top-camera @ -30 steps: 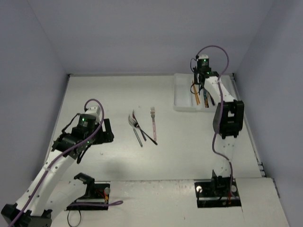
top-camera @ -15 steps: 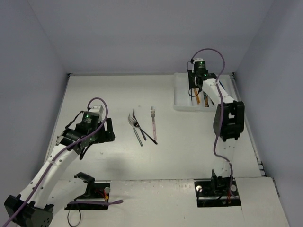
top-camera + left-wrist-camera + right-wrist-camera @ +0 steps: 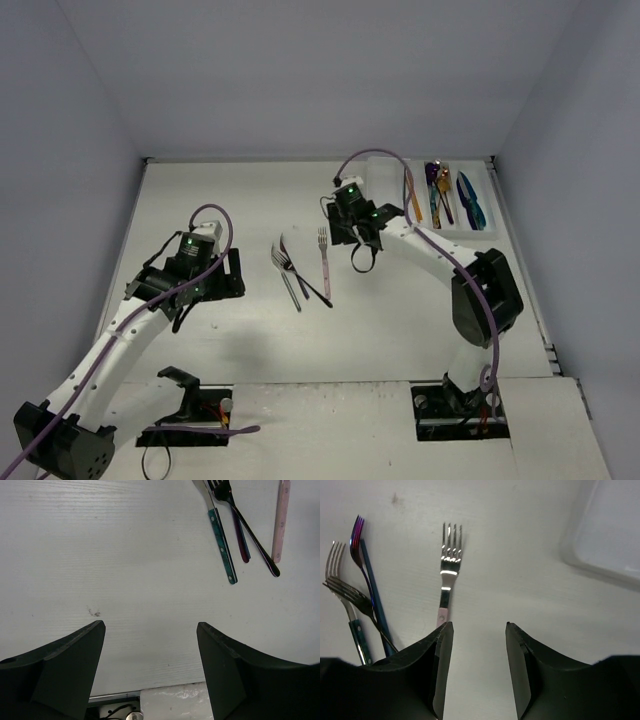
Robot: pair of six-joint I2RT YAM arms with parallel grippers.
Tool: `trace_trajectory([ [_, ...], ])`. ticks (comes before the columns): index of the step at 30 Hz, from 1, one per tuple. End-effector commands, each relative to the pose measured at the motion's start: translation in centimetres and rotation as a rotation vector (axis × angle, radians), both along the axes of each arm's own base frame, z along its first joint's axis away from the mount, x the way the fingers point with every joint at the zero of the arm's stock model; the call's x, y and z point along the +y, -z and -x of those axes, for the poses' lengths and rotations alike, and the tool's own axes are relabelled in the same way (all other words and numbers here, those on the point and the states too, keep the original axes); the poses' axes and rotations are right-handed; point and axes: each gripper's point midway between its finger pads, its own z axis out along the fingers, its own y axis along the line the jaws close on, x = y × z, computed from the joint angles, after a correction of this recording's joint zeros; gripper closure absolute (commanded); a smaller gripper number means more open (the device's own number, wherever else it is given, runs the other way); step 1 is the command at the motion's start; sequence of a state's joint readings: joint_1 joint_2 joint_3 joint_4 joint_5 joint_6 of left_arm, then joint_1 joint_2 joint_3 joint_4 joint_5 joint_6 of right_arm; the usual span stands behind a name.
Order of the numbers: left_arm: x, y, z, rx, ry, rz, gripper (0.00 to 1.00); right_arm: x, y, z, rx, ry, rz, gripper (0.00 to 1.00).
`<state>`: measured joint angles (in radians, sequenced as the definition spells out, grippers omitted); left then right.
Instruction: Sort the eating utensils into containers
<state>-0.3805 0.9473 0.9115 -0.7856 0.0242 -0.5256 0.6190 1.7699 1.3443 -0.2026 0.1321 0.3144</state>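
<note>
Two robot arms work over a white table (image 3: 200, 200), with a white compartmented tray (image 3: 386, 186) at its far right corner, beyond and to the right of the right fingers (image 3: 362, 256). Those fingers hang above the table, moderately parted, with nothing between them. The left fingers (image 3: 150, 626) stand wide apart, also empty, high over bare table.

The tray's right-hand compartments hold copper-gold utensils (image 3: 413, 200) and blue utensils (image 3: 468, 200) lying lengthwise; its nearest compartment shows bare white.

Four forks lie loose on the table between the two sets of fingers. A pink-handled fork (image 3: 449, 550) lies by itself just ahead of the right fingers, in line with their left finger, tines pointing away. To its left, a teal-handled fork (image 3: 355, 625), a thin dark fork (image 3: 362, 605) and a blue-purple fork (image 3: 357, 530) lie crossed in a loose bundle. Seen from the left fingers, all four lie ahead and to the right.
</note>
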Motion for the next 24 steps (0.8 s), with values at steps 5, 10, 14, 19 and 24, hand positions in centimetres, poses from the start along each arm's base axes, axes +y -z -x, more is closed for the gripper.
trace_trajectory([
  [5, -0.5, -2.4, -1.5, -0.087, 0.009, 0.017, 0.29, 4.1, 3.7, 0.8, 0.045, 0.087, -0.017, 0.57],
  [10, -0.4, -2.4, -1.2, -0.09, 0.005, 0.025, 0.28, 5.2, 6.7, 0.8, 0.088, 0.095, 0.012, 0.59],
  [14, -0.3, -2.4, -1.0, -0.097, 0.005, 0.024, 0.28, 5.2, 8.4, 0.5, 0.106, 0.105, 0.037, 0.7],
  [19, -0.3, -2.2, -0.9, -0.092, 0.005, 0.022, 0.28, 5.4, 7.7, -0.5, 0.073, 0.079, 0.059, 0.97],
  [24, -0.1, -2.0, -0.7, -0.09, 0.007, 0.016, 0.28, 3.9, 2.5, -4.4, -0.049, 0.075, 0.062, 1.0],
])
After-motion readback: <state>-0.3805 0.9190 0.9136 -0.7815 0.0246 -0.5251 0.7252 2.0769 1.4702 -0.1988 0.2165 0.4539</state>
